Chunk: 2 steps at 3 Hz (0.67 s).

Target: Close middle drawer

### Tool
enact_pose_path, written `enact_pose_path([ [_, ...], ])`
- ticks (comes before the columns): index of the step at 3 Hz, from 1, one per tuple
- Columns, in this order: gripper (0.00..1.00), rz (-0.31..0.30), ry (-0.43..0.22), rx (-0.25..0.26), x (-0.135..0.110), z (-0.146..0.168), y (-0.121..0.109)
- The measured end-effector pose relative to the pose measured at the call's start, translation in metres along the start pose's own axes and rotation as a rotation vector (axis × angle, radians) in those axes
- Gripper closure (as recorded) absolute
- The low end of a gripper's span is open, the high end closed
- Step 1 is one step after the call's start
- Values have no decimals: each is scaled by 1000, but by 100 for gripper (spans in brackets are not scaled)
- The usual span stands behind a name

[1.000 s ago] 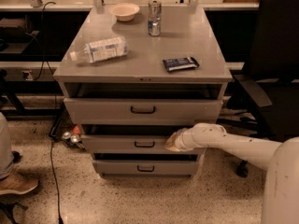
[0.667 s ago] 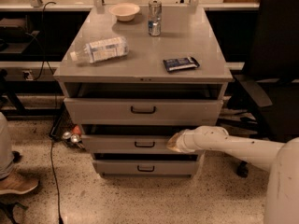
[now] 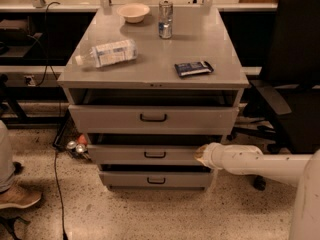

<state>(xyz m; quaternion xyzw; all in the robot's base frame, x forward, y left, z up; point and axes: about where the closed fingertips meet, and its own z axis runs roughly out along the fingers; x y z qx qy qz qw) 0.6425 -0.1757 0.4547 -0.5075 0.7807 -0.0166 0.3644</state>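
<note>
The middle drawer (image 3: 125, 154) is showing matt grey metal, like the smooth worktop (image 3: 200, 39). The gripper (image 3: 201, 155), on a glossy white plastic arm (image 3: 250, 161), is sitting at the drawer front's right end. The clear plastic bottle (image 3: 107, 52) is glinting.

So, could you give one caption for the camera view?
The gripper sits at the right end of the middle drawer, which stands slightly open.

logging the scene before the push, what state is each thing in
wide grey metal middle drawer with low front: partly open
grey top drawer with taller front: partly open
lowest grey drawer: slightly open
end effector: against the middle drawer's front, right end
clear plastic bottle: lying on its side
silver can: upright
cream bowl: upright
dark blue packet: lying flat
</note>
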Motion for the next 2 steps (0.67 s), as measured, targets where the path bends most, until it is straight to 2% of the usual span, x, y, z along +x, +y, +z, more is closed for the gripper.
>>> enact_pose_path([
  [2, 100, 77, -30, 35, 23, -25, -25],
])
